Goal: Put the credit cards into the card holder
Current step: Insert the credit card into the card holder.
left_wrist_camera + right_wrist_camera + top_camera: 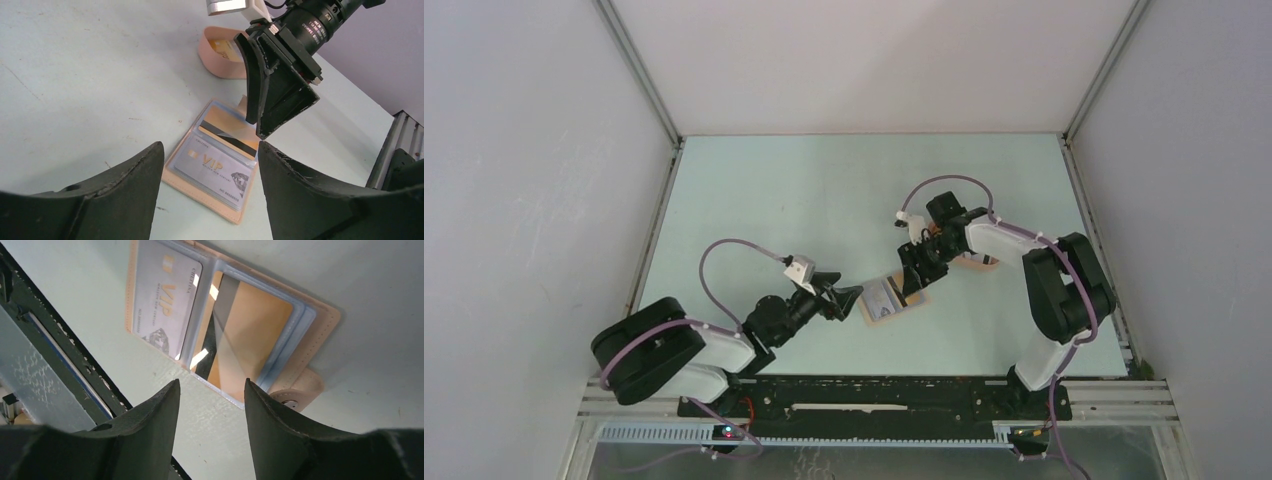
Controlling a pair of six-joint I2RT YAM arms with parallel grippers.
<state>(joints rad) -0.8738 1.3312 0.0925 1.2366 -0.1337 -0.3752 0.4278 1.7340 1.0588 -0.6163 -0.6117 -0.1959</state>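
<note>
The card holder (889,298) is laid open and flat on the worktop (824,190), between the two claws. The left claw (210,150) is held just short of the holder's near edge, its jaws spread wide and nothing gripped between them. The right claw (211,385) is poised over the holder's opposite side, close to the snap tab (295,397); its jaws are also parted and nothing is held.

A grey card marked VIP (215,170) is seated in the clear sleeve on the half nearer the left claw. An orange-yellow card with a dark stripe (250,335) is lodged in the sleeve of the half under the right claw.

Behind the right claw, away from the left one, a peach tray (217,60) is set on the worktop. A yellowish card (225,47) is seen lying in it.
</note>
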